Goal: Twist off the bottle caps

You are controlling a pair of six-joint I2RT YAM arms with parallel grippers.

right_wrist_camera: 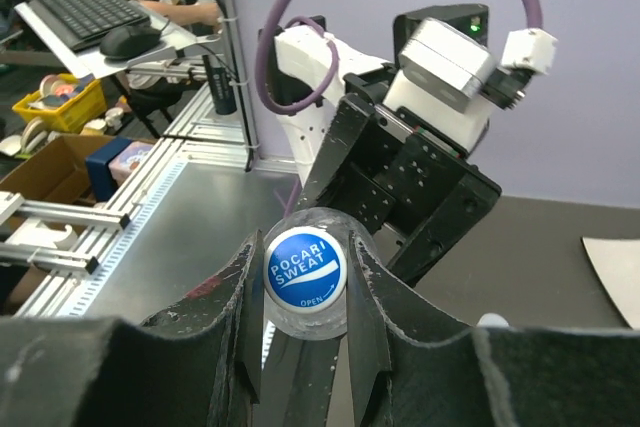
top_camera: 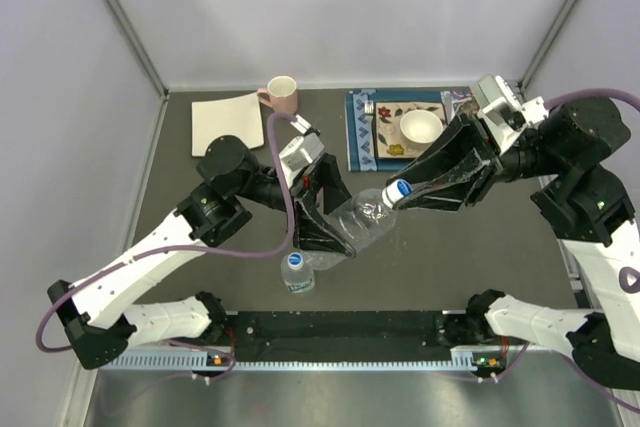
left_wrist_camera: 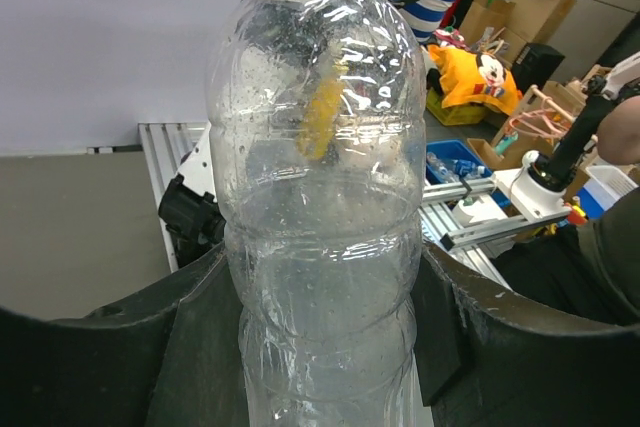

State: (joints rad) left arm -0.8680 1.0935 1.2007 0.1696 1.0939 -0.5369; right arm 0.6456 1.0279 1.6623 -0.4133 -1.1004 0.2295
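Over mid-tabletop (top_camera: pixel 450 257) I see a clear ribbed bottle (top_camera: pixel 365 219) held tilted, neck pointing toward the right edge. Left gripper (top_camera: pixel 328 232) is clamped round its body. Right gripper (right_wrist_camera: pixel 305 297) is pinched tight on the blue Pocari Sweat cap (right_wrist_camera: pixel 305 269), which sits on the neck. Second capped bottle (top_camera: pixel 298 274) stands upright near the front edge, just beside the left gripper.
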